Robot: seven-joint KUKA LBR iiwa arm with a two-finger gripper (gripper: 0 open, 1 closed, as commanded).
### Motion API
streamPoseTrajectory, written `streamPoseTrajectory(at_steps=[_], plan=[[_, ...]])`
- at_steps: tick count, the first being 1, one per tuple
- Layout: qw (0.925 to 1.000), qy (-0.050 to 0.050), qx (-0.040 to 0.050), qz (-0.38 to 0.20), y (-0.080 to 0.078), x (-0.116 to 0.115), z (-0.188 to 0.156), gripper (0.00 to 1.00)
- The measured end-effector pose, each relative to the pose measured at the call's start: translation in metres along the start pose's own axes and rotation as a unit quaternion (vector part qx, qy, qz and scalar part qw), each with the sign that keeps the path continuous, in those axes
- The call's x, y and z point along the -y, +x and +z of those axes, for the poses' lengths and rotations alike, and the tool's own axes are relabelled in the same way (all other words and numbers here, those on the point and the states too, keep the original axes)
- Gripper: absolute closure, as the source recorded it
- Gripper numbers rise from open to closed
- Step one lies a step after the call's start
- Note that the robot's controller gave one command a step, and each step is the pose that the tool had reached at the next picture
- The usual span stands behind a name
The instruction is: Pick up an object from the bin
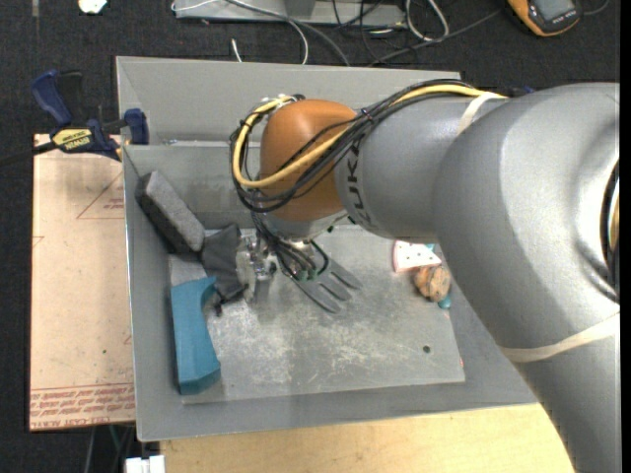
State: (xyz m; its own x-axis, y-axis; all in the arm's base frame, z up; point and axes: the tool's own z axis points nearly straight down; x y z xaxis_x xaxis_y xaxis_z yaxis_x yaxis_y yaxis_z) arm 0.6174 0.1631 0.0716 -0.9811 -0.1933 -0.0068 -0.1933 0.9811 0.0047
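My gripper (259, 264) hangs low over the left half of the bin, below the arm's orange cover. Just to its left lies a dark grey crumpled piece (221, 248), with a small black bit (227, 296) under it. A blue oblong block (194, 336) lies along the bin's left wall, below and left of the gripper. Right beside the gripper, on its right, a grey fork-like thing (327, 284) lies flat with its prongs pointing right. A dark grey bar (170, 212) leans in the upper left corner.
A pink-and-white piece (415, 256) and a tan lump (432, 283) lie by the bin's right side. The arm spans the upper right of the bin. Bare floor stretches along the bin's front.
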Motion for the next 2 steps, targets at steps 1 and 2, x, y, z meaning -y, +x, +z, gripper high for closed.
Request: streamPoseTrajectory(at_steps=[1, 2], plan=[[1.0000, 0.000, -0.0019, -0.004, 0.011, 0.007, -0.068, 1.00], [0.9993, 0.000, -0.0014, -0.036, -0.003, 0.007, -0.137, 1.00]])
